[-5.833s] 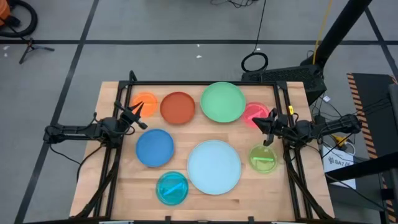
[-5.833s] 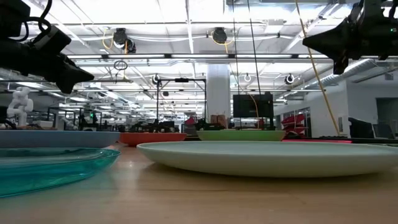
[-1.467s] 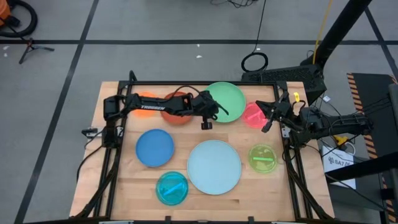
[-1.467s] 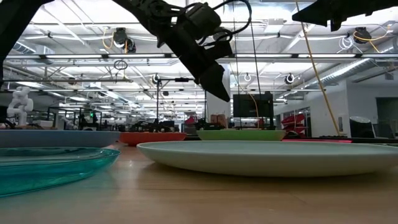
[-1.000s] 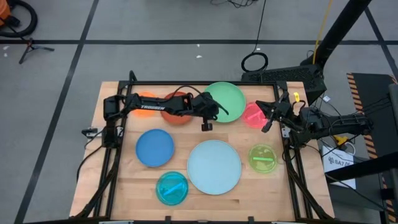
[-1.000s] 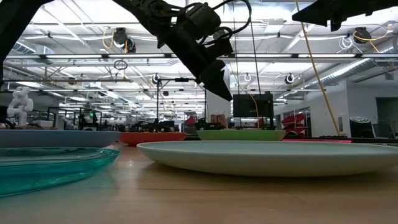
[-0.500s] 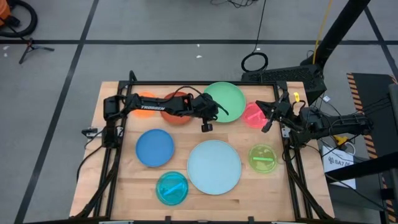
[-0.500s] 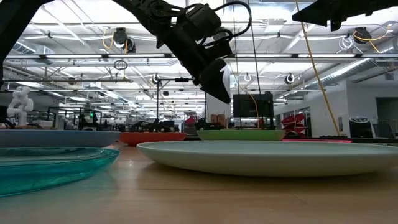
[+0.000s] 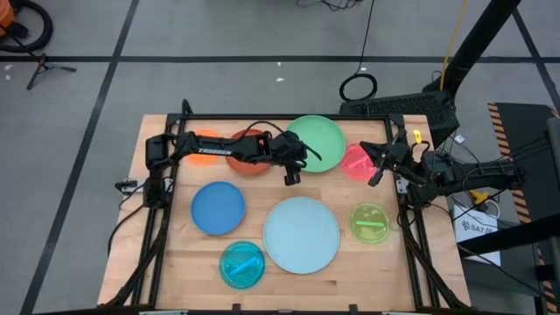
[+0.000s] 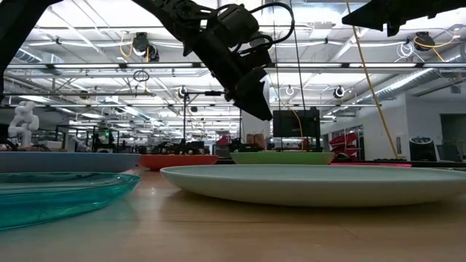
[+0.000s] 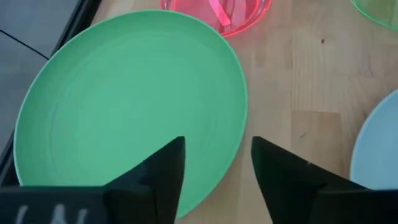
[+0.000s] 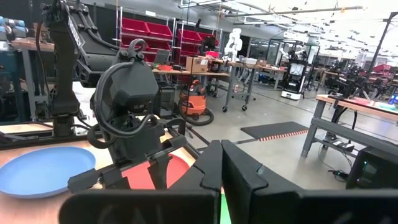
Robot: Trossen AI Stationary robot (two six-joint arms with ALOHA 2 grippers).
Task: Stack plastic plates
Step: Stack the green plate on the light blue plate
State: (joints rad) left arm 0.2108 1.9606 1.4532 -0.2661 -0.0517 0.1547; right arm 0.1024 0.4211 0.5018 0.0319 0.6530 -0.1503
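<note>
Eight plastic plates lie flat and apart on the wooden table: orange [image 9: 203, 143], rust-brown [image 9: 251, 153], green [image 9: 317, 140], pink [image 9: 357, 163], lime [image 9: 371, 221], pale blue [image 9: 301, 234], blue [image 9: 218, 208] and cyan [image 9: 242, 263]. My left gripper [image 11: 217, 158] is open and hovers above the green plate's [image 11: 124, 106] near-left rim, one finger over the plate and one over the bare wood. In the low view it [image 10: 256, 102] hangs well clear of the plate [image 10: 282, 157]. My right gripper [image 12: 221, 158] is shut and waits high beside the pink plate, at the table's right [image 9: 374, 166].
The left arm lies across the rust-brown plate and hides part of it. Bare wood [image 11: 292, 93] shows between the green, pink [image 11: 249, 12] and pale blue [image 11: 379, 162] plates. A black frame [image 9: 280, 116] runs along the table's far and side edges.
My left gripper has opened its fingers and moved across to above the green plate's rim. No plate has moved.
</note>
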